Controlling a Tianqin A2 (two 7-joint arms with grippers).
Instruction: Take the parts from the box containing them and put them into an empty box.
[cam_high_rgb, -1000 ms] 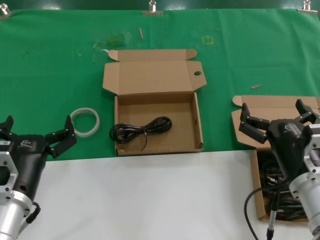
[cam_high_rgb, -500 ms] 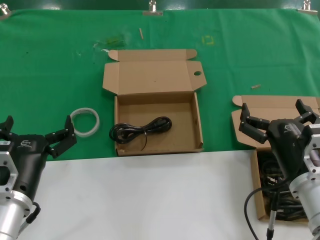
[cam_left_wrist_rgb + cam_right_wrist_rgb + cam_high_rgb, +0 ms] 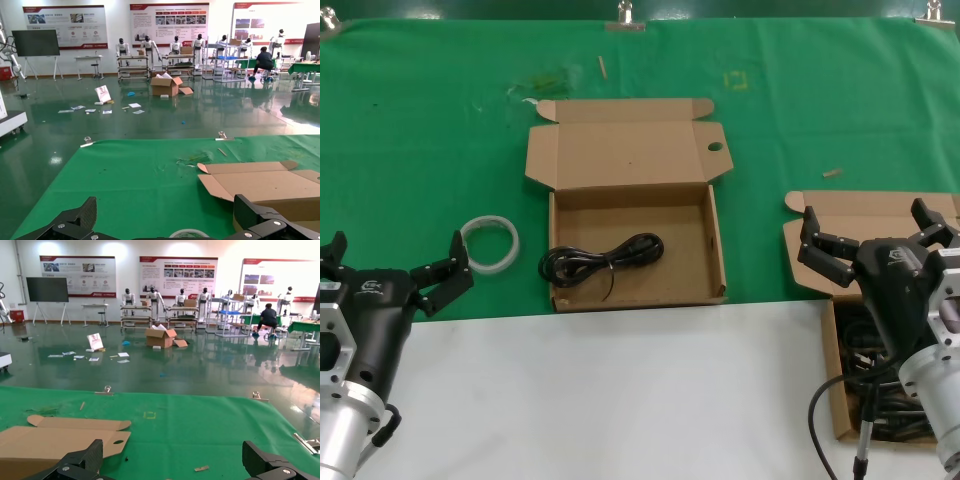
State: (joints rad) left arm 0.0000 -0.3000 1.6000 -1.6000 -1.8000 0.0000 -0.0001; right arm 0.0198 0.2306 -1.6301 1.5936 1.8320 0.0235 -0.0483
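Head view: right gripper point(image 3: 876, 243) hangs over the box containing them point(image 3: 840, 400) at the right edge of the worktop point(image 3: 620, 390), fingers point(image 3: 823, 250) spread wide, holding nothing. The parts point(image 3: 873, 375) sit as a dark tangle of black cables well robot-ward of those fingers, partly hidden by the wrist, so I can't make out any single bundle's long axis. The plain lid of that box lies open on the far side.

The empty box point(image 3: 715, 255) is in the middle of the green cloth, well apart to the left of the right gripper, with its holed lid flap point(image 3: 714, 147) folded back. It is not actually empty: one coiled cable point(image 3: 603, 260) lies near its front wall, long axis roughly left-right.

Left gripper point(image 3: 392, 281) is parked at the near left, fingers also apart and empty, near the white tape ring point(image 3: 488, 243).

Judgement: right arm is far nearer the source; the next move is back toward the robot and down, then a leftward carry.

Writing: a small pale logo on each gripper body, unreadable. Wrist views show wall posters point(image 3: 178, 270) too small to read.
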